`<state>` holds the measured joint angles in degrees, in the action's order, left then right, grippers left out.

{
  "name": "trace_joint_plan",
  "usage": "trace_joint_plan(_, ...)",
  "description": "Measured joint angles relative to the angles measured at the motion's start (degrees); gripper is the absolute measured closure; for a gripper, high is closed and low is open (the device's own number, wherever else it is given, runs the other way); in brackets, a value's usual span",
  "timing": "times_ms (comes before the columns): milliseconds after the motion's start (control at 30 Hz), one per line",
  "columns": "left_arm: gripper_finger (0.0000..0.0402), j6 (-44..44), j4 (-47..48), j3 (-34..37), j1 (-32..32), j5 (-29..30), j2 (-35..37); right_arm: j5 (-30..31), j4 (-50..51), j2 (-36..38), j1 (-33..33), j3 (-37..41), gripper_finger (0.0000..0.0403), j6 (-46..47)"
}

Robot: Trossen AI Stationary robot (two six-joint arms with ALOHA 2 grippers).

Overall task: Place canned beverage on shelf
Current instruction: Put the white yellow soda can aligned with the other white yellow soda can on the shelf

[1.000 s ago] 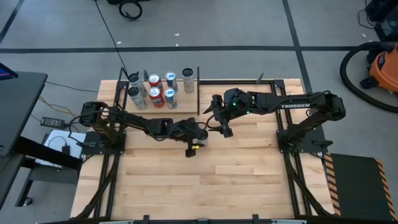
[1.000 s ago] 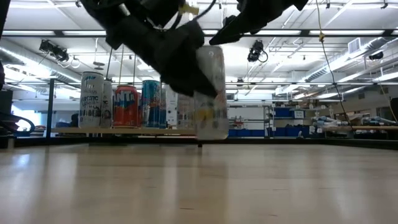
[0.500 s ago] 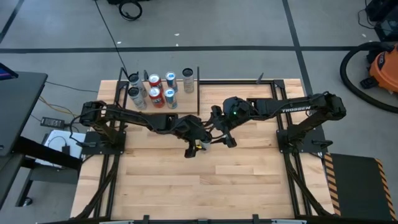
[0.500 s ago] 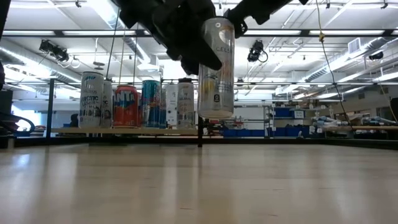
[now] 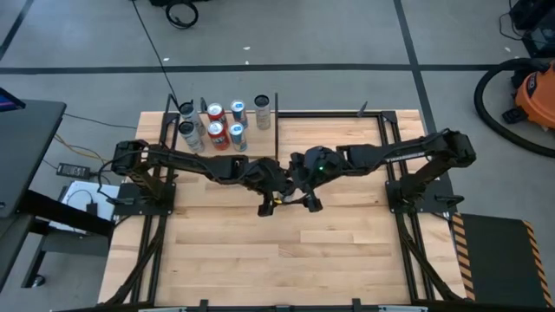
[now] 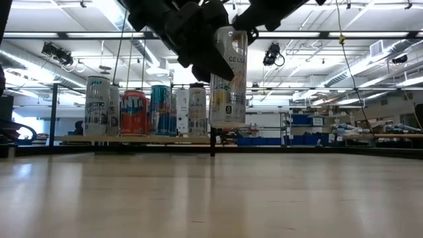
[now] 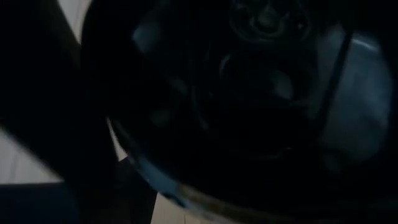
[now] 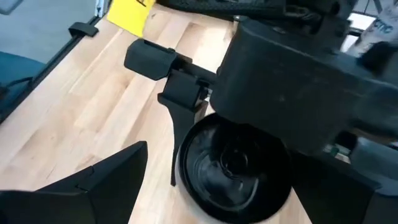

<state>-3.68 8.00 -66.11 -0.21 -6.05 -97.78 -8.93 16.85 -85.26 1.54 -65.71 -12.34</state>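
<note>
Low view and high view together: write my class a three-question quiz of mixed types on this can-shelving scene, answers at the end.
1. True or false: the silver can rests on the tabletop.
2. Which gripper holds it? A) left gripper B) right gripper
3. Fill in: the other cans stand on the ____.

Key: 1. False, it hangs in the air, upright. 2. A; the right gripper is open beside it. 3. shelf.
</note>
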Motion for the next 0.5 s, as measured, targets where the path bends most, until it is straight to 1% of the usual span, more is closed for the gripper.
trace_joint_plan(100, 0.0143, -0.03, 0.30, 0.02, -0.01, 0.25, 0.00, -1.30, -1.20, -1.52, 0.27, 0.00, 0.0025, 0.39)
trace_joint_plan(300, 0.0143, -0.40, 0.46, 0.00, -0.07, -0.18, 0.00, -1.04, -0.84, -1.56, 1.65, 0.02, 0.0035, 0.37)
trace_joint_plan(400, 0.0143, -0.39, 0.36, -0.02, -0.07, -0.25, 0.00, 0.17, -0.74, -1.53, 2.22, 0.02, 0.0056, 0.35)
trace_joint_plan(500, 0.0143, -0.24, 0.21, -0.02, -0.07, -0.39, 0.00, 1.72, -0.75, -1.68, 2.71, 0.02, 0.0094, 0.20)
